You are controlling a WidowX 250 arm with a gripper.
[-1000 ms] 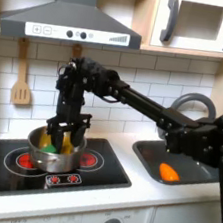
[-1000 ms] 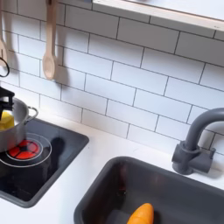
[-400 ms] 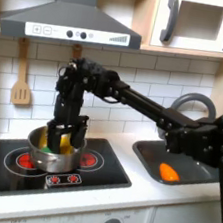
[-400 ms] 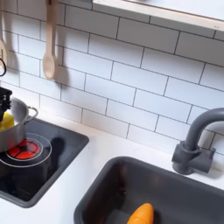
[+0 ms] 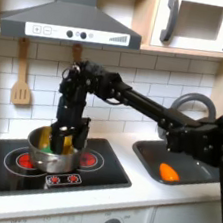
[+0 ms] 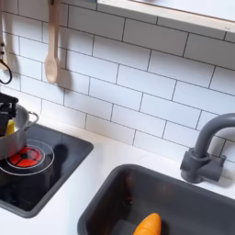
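Tool (image 5: 63,137) in same place as a second ago, still low in pot (image 5: 53,151). Fingers spread around yellow item (image 5: 61,138), grip unclear. Silver pot sits on stove (image 5: 104,173) between two burners, green piece (image 5: 50,147) inside too. Sink (image 5: 197,177) holds orange carrot (image 5: 168,172). Wooden spatula (image 5: 20,92) hangs on tile wall.

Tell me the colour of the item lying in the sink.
Orange item, lying in the sink; clearest in the first exterior view.
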